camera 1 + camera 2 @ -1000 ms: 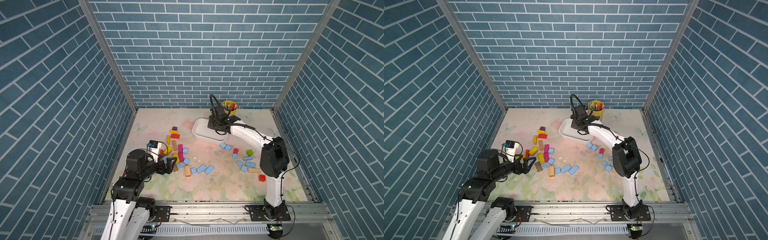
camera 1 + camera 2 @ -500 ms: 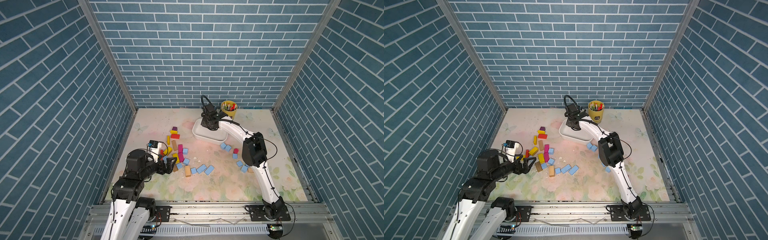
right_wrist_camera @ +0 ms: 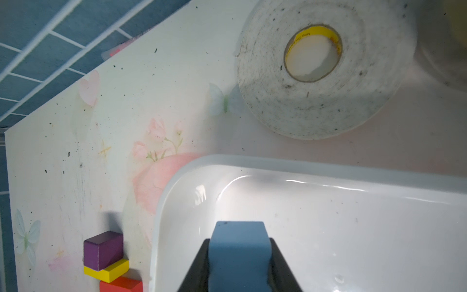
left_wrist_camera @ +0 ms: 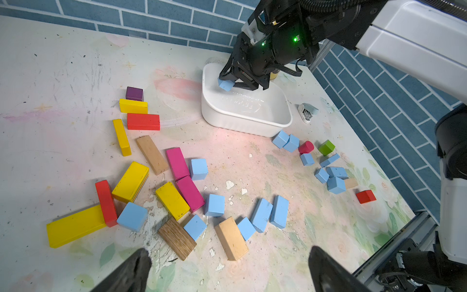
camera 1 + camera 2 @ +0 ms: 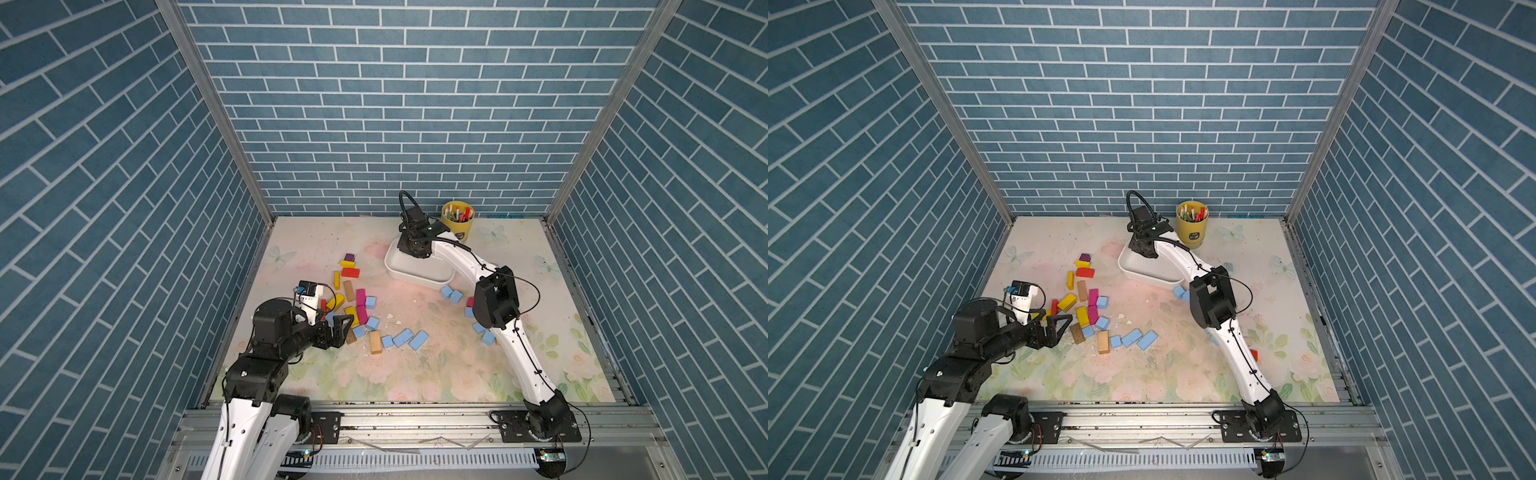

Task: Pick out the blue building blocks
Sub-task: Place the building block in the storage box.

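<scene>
Right wrist: blue block (image 3: 238, 252) above tray (image 3: 227, 161), tape roll (image 3: 316, 108) nearby.

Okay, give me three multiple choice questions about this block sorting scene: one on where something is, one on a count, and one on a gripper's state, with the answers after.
1. Where is the blue block that the right gripper holds?
A) over the white tub
B) above the yellow cup
C) on the tape roll

2. How many purple blocks show in the left wrist view?
A) three
B) one
C) five

3. The left gripper is:
A) shut on a red block
B) shut on a wooden block
C) open and empty

Answers:
1 A, the left wrist view shows the block hanging above the tub's inside.
2 B, only one purple block appears there.
3 C, its jaws stand wide apart with nothing between them.
</scene>
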{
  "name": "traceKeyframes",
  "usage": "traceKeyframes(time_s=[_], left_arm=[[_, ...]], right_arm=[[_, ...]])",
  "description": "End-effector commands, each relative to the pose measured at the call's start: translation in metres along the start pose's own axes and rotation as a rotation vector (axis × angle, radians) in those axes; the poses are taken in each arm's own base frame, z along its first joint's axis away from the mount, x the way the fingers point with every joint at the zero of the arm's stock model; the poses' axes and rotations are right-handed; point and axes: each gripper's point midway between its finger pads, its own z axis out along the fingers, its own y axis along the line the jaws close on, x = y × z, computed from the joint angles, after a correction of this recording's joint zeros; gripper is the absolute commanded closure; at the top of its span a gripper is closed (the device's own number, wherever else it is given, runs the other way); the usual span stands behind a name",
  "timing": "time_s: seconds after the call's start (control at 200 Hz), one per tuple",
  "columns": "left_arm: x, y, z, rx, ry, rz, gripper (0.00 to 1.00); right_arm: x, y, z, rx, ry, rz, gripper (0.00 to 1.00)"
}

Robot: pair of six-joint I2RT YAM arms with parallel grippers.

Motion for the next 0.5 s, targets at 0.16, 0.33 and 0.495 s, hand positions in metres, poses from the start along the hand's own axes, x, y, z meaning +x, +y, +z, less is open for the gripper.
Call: traceKeyframes(time_s=[0.16,0.33,0.495], left_arm=[[0.002,-0.003,0.001,0.014,0.005,0.008,0.01],[0.002,-0.003,0.000,0.012,0.005,0.011,0.01],[0.002,-0.003,0.000,0.010,0.006,0.011,0.01]], right_arm=[[0.002,0.003,0.005,-0.025,0.035,0.068,0.52],[-0.005,0.011,-0.008,-0.053,0.020,0.070,0.45],[-0.013,0.014,-0.020,-0.059,-0.001,0.067,0.38]])
